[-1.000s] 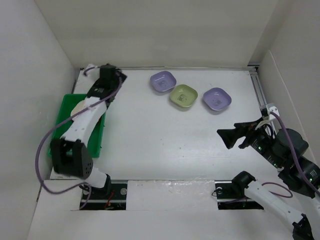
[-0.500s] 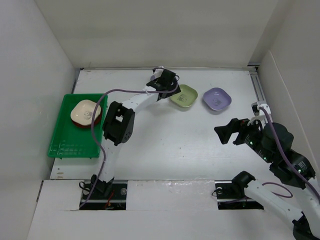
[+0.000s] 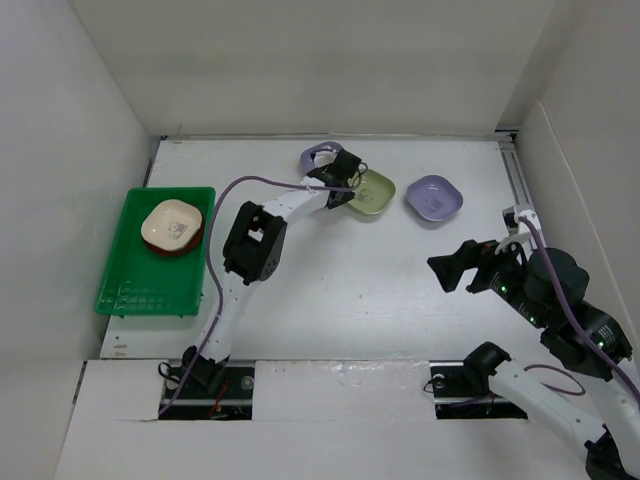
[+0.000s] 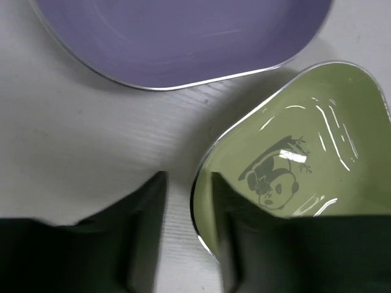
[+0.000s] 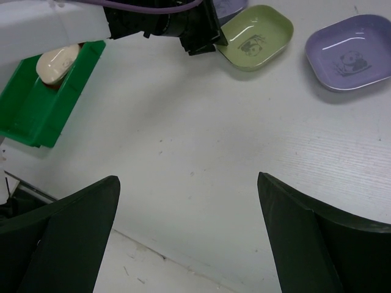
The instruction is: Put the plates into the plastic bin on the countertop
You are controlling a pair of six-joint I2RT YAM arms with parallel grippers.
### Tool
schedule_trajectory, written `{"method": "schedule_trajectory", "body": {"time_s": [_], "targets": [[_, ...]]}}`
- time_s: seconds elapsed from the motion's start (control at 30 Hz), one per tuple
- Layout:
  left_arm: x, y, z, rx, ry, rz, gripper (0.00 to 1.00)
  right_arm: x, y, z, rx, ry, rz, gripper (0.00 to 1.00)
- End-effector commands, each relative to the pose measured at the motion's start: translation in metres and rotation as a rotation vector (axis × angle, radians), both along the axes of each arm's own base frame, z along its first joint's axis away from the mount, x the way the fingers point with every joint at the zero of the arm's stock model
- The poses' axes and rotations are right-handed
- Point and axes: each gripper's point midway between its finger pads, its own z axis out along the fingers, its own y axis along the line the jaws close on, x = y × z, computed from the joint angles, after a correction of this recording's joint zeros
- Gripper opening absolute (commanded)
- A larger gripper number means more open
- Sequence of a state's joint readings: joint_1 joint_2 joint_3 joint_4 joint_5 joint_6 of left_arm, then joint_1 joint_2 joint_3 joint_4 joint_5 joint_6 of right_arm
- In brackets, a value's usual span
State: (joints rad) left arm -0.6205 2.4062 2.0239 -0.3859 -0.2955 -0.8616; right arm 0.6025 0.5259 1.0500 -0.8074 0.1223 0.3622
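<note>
A second ago my left arm was over the green plastic bin (image 3: 125, 290); now the left gripper (image 4: 187, 183) has come to the olive-green dish (image 4: 293, 152), beside the lilac dish (image 4: 183, 36) at the far side of the countertop (image 3: 330, 270). Its jaws are spread and stand on both sides of the dish rim, not yet pinching. I judge the next pick begins. The cream dish (image 3: 172, 222) already lies in the bin. My right gripper (image 5: 187, 178) hangs wide apart, holding nothing

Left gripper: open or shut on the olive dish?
Open. The left gripper straddles the olive dish rim, one finger each side, with bare countertop visible between outer finger and rim.
</note>
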Motion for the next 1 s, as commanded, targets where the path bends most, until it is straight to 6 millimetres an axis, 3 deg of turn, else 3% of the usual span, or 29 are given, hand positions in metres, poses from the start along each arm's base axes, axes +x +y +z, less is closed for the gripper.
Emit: {"method": "schedule_trajectory", "body": {"time_s": [0.0, 0.03, 0.07, 0.23, 0.37, 0.47, 0.5, 0.57, 0.6, 0.63, 0.73, 0.8, 0.83, 0.87, 0.97], "targets": [[-0.019, 0.010, -0.013, 0.031, 0.061, 0.029, 0.24, 0.000, 0.001, 0.018, 0.027, -0.050, 0.009, 1.00], [-0.020, 0.011, -0.003, 0.014, 0.047, 0.036, 0.08, 0.000, 0.001, 0.018, 0.027, -0.050, 0.009, 1.00], [-0.027, 0.009, 0.000, 0.024, 0.045, 0.030, 0.00, 0.000, 0.001, 0.018, 0.027, -0.050, 0.009, 1.00], [-0.065, 0.019, 0.034, 0.037, 0.014, 0.021, 0.00, 0.000, 0.003, 0.016, 0.029, -0.049, 0.018, 1.00], [-0.102, 0.047, 0.082, 0.010, -0.031, -0.004, 0.00, 0.003, 0.005, 0.016, 0.035, -0.058, 0.018, 1.00], [-0.114, 0.078, 0.110, 0.038, -0.075, 0.034, 0.00, 0.006, 0.011, 0.014, 0.045, -0.066, 0.036, 1.00], [-0.123, 0.096, 0.127, 0.040, -0.097, 0.060, 0.00, 0.009, 0.014, 0.012, 0.050, -0.054, 0.034, 1.00], [-0.120, 0.143, 0.134, 0.062, -0.102, 0.156, 0.00, 0.015, 0.023, 0.008, 0.070, -0.051, 0.051, 1.00], [-0.122, 0.161, 0.151, 0.043, -0.131, 0.195, 0.00, 0.019, 0.026, 0.005, 0.075, -0.039, 0.048, 1.00], [-0.114, 0.199, 0.156, 0.050, -0.139, 0.275, 0.00, 0.023, 0.032, 0.001, 0.087, -0.019, 0.055, 1.00], [-0.119, 0.264, 0.161, 0.053, -0.129, 0.421, 0.00, 0.031, 0.051, -0.004, 0.122, -0.008, 0.107, 1.00], [-0.121, 0.335, 0.162, 0.013, -0.130, 0.604, 0.00, 0.037, 0.064, -0.008, 0.134, 0.007, 0.141, 1.00], [-0.123, 0.335, 0.163, 0.005, -0.133, 0.611, 0.00, 0.037, 0.064, -0.008, 0.134, 0.007, 0.142, 1.00], [-0.125, 0.367, 0.162, -0.007, -0.132, 0.702, 0.00, 0.041, 0.068, -0.011, 0.129, 0.021, 0.151, 1.00], [-0.140, 0.410, 0.162, -0.043, -0.144, 0.847, 0.00, 0.042, 0.072, -0.013, 0.125, 0.035, 0.162, 1.00]]}}
